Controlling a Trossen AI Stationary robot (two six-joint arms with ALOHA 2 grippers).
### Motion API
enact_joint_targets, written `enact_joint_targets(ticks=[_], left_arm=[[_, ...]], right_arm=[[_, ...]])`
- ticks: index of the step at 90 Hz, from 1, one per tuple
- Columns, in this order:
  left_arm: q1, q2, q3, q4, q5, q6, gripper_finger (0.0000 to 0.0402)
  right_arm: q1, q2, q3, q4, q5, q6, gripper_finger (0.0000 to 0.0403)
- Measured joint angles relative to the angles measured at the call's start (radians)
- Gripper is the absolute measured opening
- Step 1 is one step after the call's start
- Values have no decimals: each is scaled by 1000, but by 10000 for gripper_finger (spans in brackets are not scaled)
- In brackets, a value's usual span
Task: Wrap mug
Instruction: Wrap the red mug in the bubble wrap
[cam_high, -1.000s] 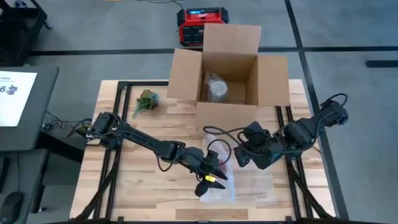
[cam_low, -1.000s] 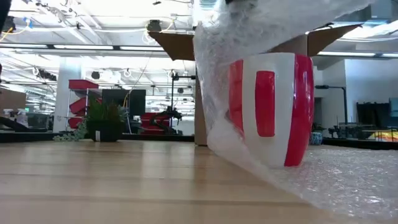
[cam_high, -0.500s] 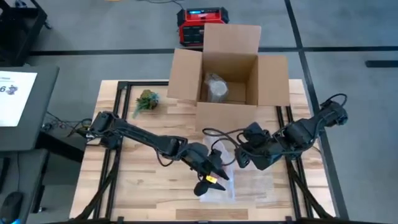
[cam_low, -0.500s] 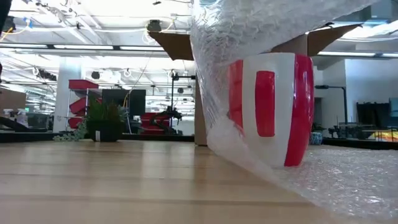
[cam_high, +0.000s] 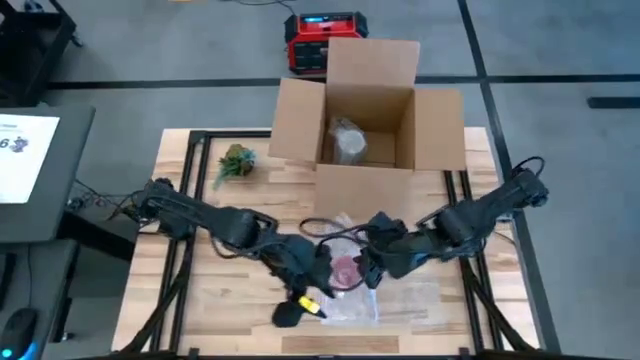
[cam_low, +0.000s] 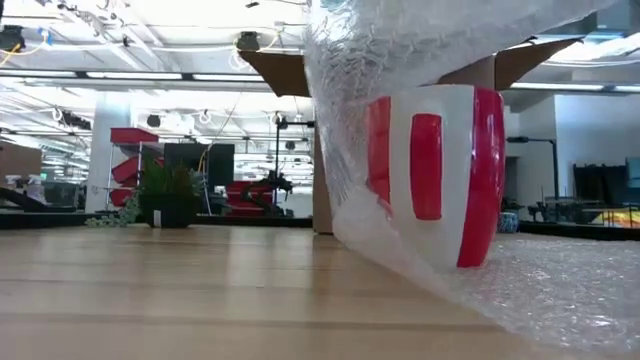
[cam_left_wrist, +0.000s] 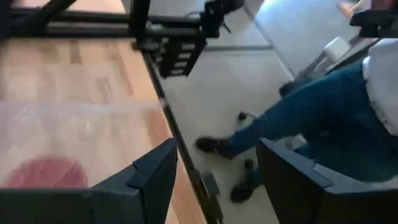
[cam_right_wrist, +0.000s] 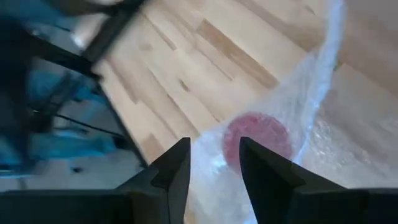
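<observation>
The mug, red and white, stands upright on a sheet of bubble wrap at the near middle of the table. In the low view one edge of the wrap is lifted and draped up over the mug's left side and top, while the rest lies flat under it and to its right, so the mug acts as an anchor for the sheet as the free edge is folded over.

From above, the mug shows as a red disc under the clear film, just in front of the box, which stands open at the far middle with one wrapped bundle already inside.

The left gripper sits at the near left edge of the wrap, just beside the mug. Its wrist view shows its fingers spread wide with nothing between them and the floor beyond the table edge, so it seems to be off the film for the moment.

The right gripper is just right of the mug. Its fingers are apart by a narrow gap and point down at the film-covered mug. Whether they pinch the wrap I cannot tell; they look placed to press or take the raised fold.

A small plant stands at the far left, well apart from the work.
</observation>
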Motion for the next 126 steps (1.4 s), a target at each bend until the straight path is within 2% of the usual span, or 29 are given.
enact_joint_targets(ticks=[17,32,46,57,71,84,93,108,126], left_arm=[[-53,-74,20,-139,-194,-54,201],[-87,-125,20,-249,-360,-127,201],[-111,-155,20,-356,-476,-194,201],[-125,-171,20,-427,-519,-255,201],[-147,-175,20,-500,-523,-327,201],[-170,-175,8,-523,-527,-361,201],[-185,-173,-8,-527,-529,-379,201],[-200,-173,-26,-523,-533,-382,201],[-202,-174,-26,-517,-534,-366,201]], right_arm=[[-23,108,-1,-191,-70,70,118],[8,214,-8,-446,-142,77,116],[28,261,-79,-469,-185,66,113],[38,243,-89,-533,-189,112,112],[65,102,-77,-505,-181,204,112],[114,2,-99,-383,-147,344,112],[163,-63,-196,-262,-122,438,121],[218,-180,-510,4,-101,617,170],[228,-289,-865,521,59,651,243]])
